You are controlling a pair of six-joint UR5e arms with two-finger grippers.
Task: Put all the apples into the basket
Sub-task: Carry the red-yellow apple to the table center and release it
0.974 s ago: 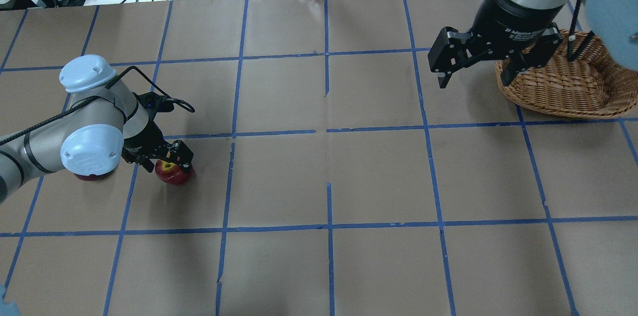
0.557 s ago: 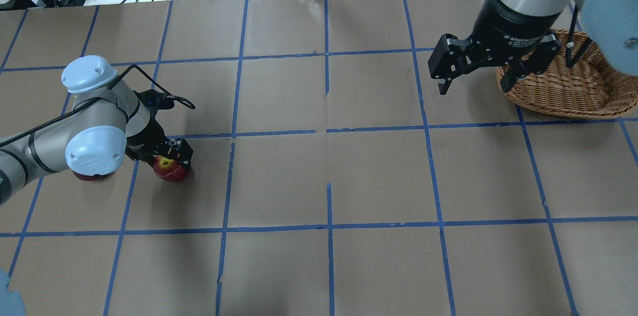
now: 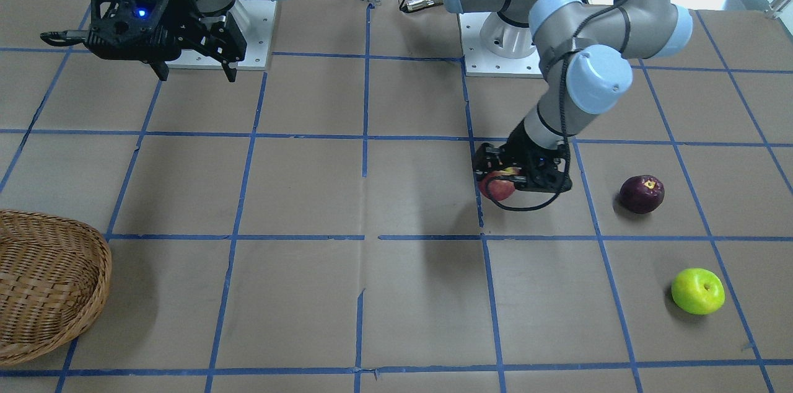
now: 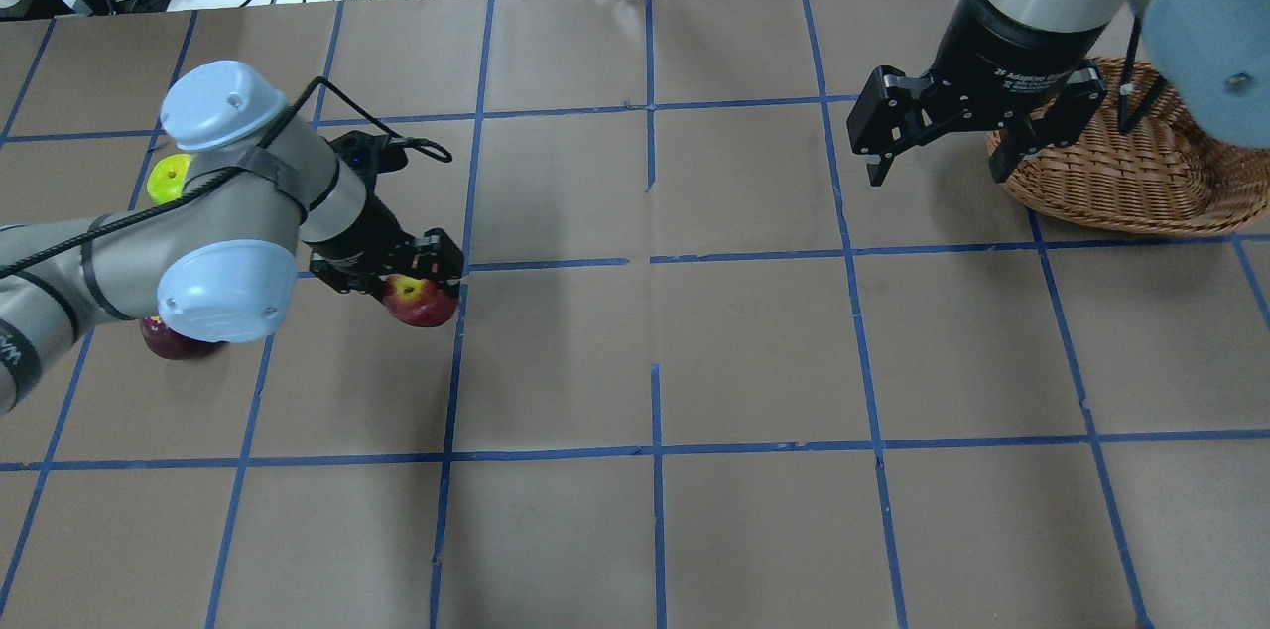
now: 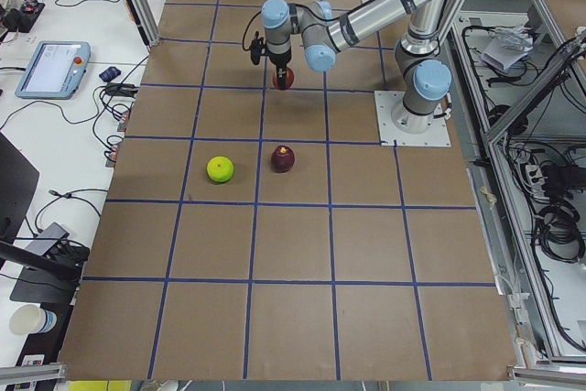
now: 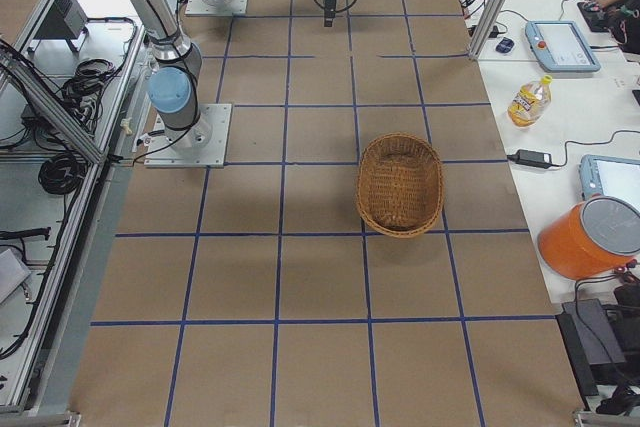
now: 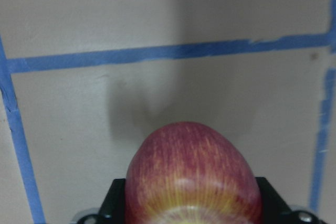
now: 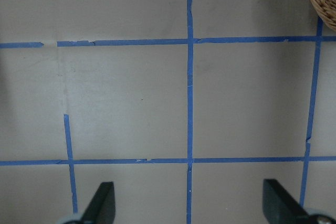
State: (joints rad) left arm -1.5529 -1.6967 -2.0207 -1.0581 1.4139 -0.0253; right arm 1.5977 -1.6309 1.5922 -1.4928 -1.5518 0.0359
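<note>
I see the maroon apple [image 3: 642, 194] and green apple [image 3: 697, 291] on the table [image 3: 396, 294] beyond my bent left arm [image 3: 585, 80]. My left gripper [image 3: 517, 177] pinches the red apple [image 3: 495, 187]; right gripper [image 3: 198, 77] hangs spread, high, basket [image 3: 62, 281] off to its side.

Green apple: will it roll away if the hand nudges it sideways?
Probably: the green apple is round and sits free on flat paper, so a nudge should roll it. Its glossy skin may slip in a shallow pinch.
</note>
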